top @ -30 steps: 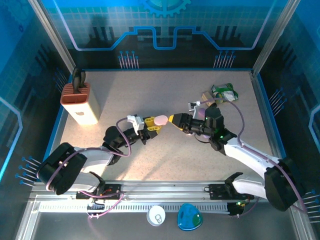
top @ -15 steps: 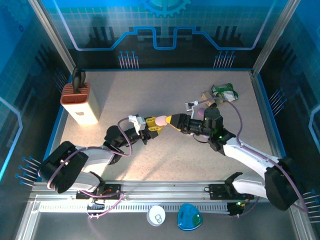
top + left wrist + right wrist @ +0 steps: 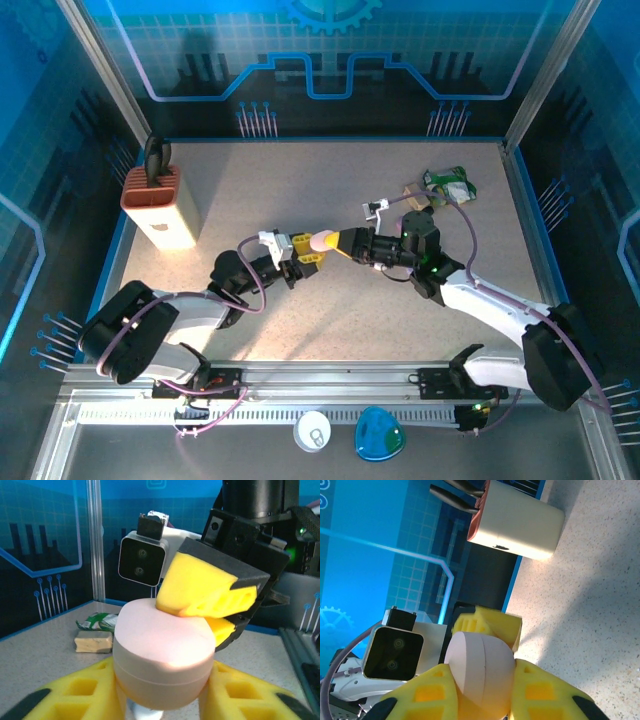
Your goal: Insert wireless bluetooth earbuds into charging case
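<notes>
A pink pebble-shaped charging case (image 3: 322,240) hangs above the table's middle, lid closed, between both grippers. My left gripper (image 3: 308,246) comes from the left, and its yellow fingers (image 3: 75,692) press on the two sides of the case (image 3: 162,652). My right gripper (image 3: 340,243) comes from the right and is shut on the same case (image 3: 480,672), one pad on the lid and one under it. Its fingers (image 3: 200,587) show in the left wrist view. The earbuds are out of view.
A beige holder with a brown top (image 3: 158,205) stands at the left. A green wrapper (image 3: 448,184) and a tan block (image 3: 415,195) lie at the back right. A white disc (image 3: 313,431) and a blue object (image 3: 379,434) sit in front of the rail.
My right gripper has slid left and closed onto the pink case. The left gripper has stayed in place with the case between its fingers.
</notes>
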Controlling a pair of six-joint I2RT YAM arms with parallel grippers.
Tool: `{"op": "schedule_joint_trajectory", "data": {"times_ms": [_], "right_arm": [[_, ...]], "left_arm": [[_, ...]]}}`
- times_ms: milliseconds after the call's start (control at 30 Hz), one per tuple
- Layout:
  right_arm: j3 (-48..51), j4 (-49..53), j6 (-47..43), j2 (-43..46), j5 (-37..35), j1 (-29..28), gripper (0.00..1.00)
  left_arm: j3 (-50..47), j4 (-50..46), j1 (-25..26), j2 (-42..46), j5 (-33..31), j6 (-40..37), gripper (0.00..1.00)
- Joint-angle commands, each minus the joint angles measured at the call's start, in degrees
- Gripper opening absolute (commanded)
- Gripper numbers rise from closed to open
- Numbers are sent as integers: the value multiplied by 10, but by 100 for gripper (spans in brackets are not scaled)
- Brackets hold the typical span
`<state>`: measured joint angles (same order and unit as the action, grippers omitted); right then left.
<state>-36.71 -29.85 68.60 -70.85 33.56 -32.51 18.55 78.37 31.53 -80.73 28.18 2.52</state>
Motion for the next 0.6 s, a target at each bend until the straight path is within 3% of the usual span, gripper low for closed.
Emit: {"op": "schedule_joint_trajectory", "data": {"times_ms": [0, 67, 167, 367, 567], "right_arm": [[6, -20, -6, 8, 2, 11, 15], [14, -11, -11, 14, -3, 21, 15], [30, 26, -36, 28, -23, 38, 15], [54, 168, -132, 44, -103, 60, 15], [94, 168, -141, 3, -122, 69, 16]], "left_arm": [[7, 19, 5, 1, 11, -13, 61], [-4, 3, 1, 17, 2, -31, 78], [-10, -93, -2, 61, 3, -71, 98], [21, -368, -1, 151, 46, -152, 99], [65, -557, 0, 179, 54, -206, 99]]}}
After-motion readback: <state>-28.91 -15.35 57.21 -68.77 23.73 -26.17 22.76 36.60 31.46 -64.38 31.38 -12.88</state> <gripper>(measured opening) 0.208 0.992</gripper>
